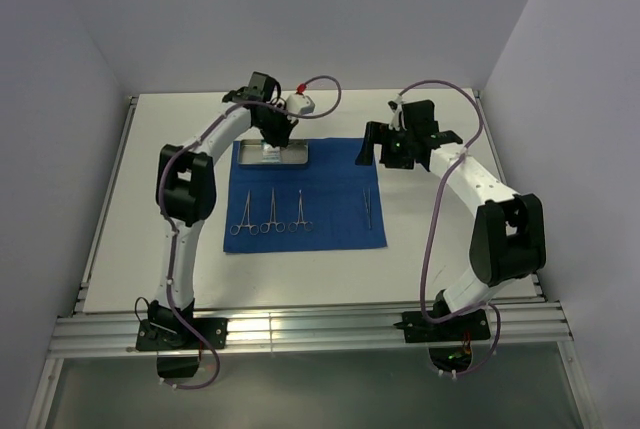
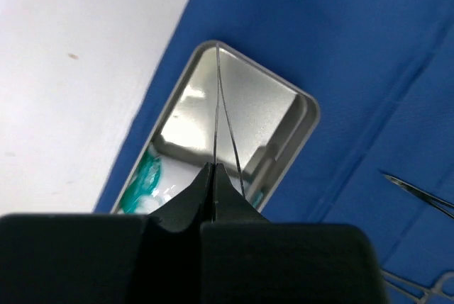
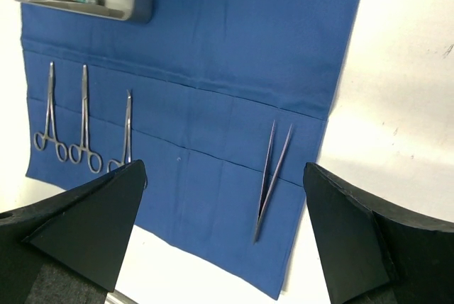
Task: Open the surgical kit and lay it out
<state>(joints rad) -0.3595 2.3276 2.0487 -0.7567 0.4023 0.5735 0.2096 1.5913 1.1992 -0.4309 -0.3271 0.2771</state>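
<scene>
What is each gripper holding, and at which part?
Left gripper pinches a slim steel instrument at its near end, over the tray. Right gripper is open and empty.

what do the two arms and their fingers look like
The left arm and right arm have white tubular links, bulky black joints and black bases. A thin mauve cable loops along each. The fingers are matte black wedges.

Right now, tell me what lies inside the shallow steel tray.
The shallow rectangular steel tray holds a white-green packet and slim steel tweezers, pinched by the shut left tool. That tool covers the tray's near end, so anything there is hidden.
</scene>
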